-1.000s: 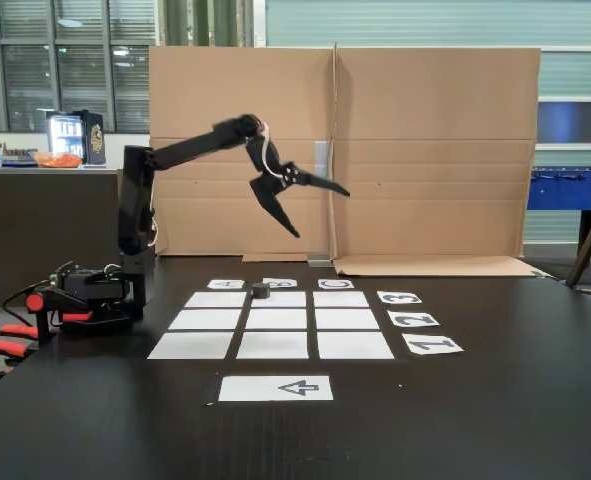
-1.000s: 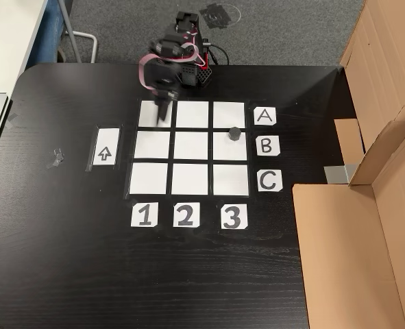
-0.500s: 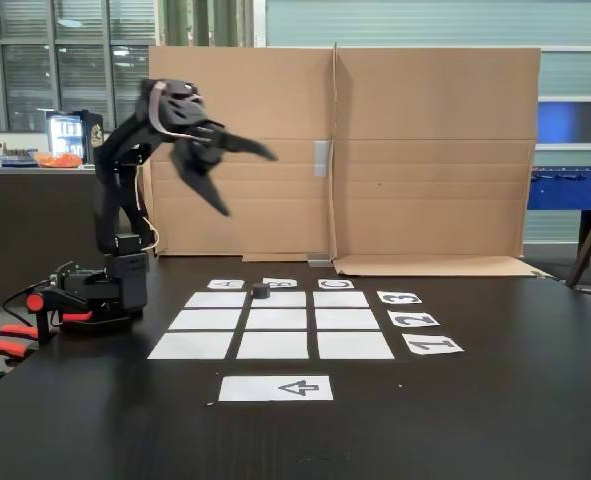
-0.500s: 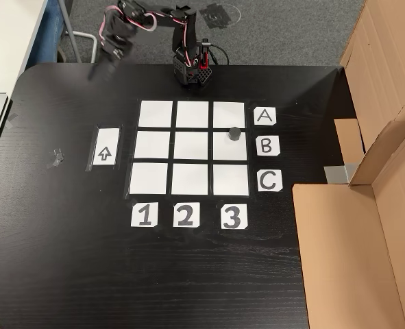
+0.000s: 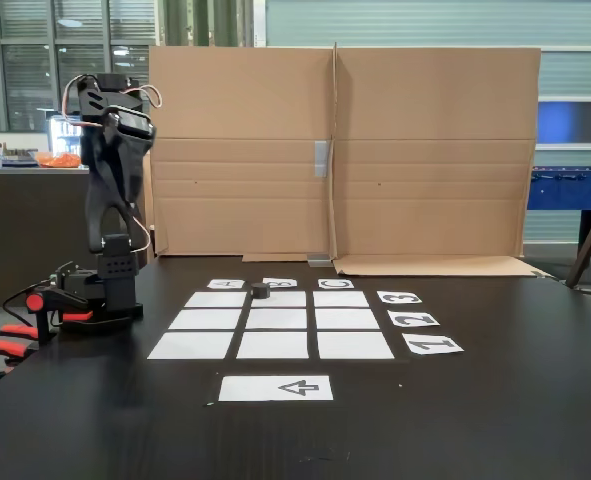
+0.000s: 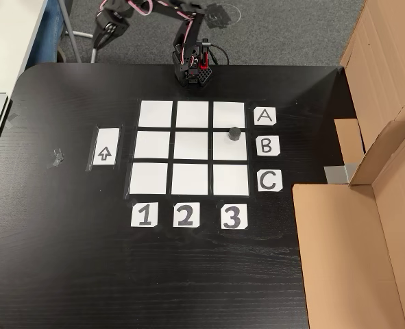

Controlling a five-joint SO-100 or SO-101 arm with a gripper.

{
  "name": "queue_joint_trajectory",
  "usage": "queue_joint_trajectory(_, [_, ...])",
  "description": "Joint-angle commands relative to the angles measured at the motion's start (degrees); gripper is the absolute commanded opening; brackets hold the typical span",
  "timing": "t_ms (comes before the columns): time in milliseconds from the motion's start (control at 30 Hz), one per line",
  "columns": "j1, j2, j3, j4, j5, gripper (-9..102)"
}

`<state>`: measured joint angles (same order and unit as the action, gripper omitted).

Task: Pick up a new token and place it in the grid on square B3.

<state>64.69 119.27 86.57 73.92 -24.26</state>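
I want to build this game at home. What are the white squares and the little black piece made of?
The grid squares look like plain matte paper: flat, thin, no shine, lying on the dark table. The token looks like black plastic, dull, with faceted sides; possibly 3D-printed, but it is too small to tell.

We see a white arrow sheet [image 6: 104, 154] lying on the black table [image 6: 65, 260], well left of the number labels [image 6: 184, 216]. Cardboard panels [image 5: 340, 150] stand behind.
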Motion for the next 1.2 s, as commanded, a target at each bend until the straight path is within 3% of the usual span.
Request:
queue_joint_trajectory(0, [0.79,12.13,10.37,-2.46,-0.88,0])
queue_joint_trajectory(333, [0.62,40.17,39.64,-5.71,-1.93,0])
queue_joint_trajectory(867, [1.14,71.46,69.43,-4.04,-2.20,0])
queue_joint_trajectory(1167, [1.85,71.19,77.34,-7.03,-2.29,0])
